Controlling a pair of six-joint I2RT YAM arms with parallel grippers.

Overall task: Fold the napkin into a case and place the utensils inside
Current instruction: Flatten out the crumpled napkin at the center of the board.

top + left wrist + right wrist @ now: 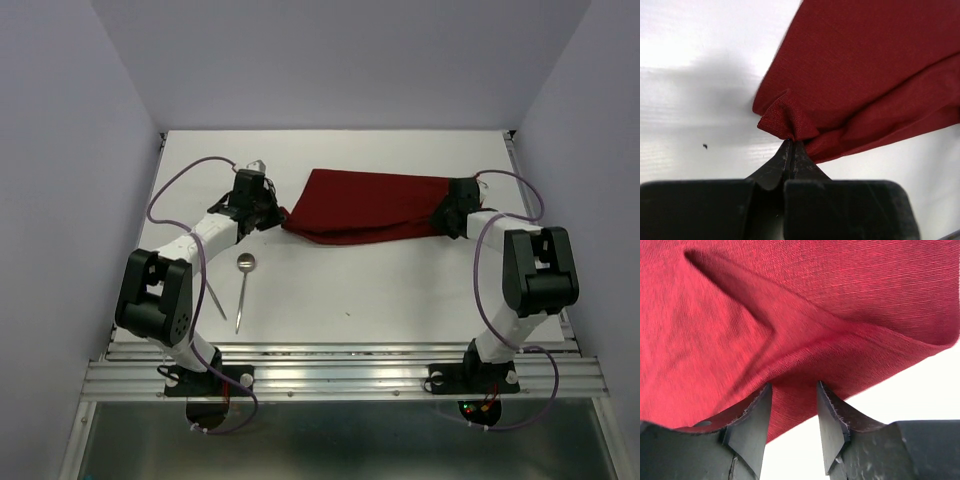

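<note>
White table (400,290), pale walls (350,60); napkin (365,205) lies bunched across the far middle.
My left gripper (790,144) is clamped on its left corner; my right gripper (794,410) has fingers apart, cloth between. The spoon (245,263) lies nearer; the thin utensil (217,300) is half hidden by my left arm.

Far side: napkin (365,207) spanned between left hand (262,208) and right hand (452,215), barring passage. Spoon (244,288) lay beside left arm (205,235); bare bench (400,290) stretched rightward from it.
</note>
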